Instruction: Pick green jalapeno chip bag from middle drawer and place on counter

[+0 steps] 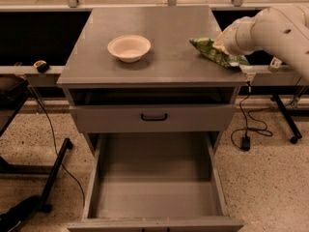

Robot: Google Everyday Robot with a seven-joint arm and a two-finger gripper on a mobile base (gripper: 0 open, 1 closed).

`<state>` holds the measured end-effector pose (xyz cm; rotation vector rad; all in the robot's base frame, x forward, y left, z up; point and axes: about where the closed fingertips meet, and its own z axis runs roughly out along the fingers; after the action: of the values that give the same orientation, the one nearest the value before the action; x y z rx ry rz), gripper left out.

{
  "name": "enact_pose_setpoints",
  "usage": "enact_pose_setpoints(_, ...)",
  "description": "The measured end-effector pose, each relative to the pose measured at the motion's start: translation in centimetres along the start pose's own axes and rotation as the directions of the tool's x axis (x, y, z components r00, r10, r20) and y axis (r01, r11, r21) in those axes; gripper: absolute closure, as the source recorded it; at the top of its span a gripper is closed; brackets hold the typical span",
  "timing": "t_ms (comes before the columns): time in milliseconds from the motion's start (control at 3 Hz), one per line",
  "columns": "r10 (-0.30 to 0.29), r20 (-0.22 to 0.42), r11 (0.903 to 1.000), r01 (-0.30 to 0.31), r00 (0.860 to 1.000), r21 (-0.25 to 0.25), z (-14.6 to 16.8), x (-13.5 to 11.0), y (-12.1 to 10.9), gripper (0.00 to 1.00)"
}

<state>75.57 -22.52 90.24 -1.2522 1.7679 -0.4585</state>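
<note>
There is one green jalapeno chip bag [211,51] and one white bowl [129,48] on one table [164,25]. One drawer [154,182] stands open, and one end effector [223,37] is at the bag.

Robotics lab: speckled terrazzo floor [270,187], trailing cables [246,141], drawer cabinet [111,118]; robot arm's pincer [221,39] at 3 o'clock on the tabletop [164,64].

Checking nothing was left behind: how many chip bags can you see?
1. The green jalapeno chip bag lies on the counter near its right edge, at the gripper. The open middle drawer shows none; the shut drawer could hide more.
</note>
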Motion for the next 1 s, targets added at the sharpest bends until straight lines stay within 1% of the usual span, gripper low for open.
enact_pose_setpoints(333, 0.011, 0.051, 0.9998, -0.011, 0.999, -0.017, 1.6, -1.6, 0.0, 1.00)
enact_pose_setpoints(667, 0.039, 0.123, 0.9984, -0.034, 0.992, -0.046, 2.6, -3.2, 0.0, 0.84)
enact_pose_setpoints(1000, 0.047, 0.140, 0.9980, -0.040, 0.989, -0.050, 2.6, -3.7, -0.2, 0.60)
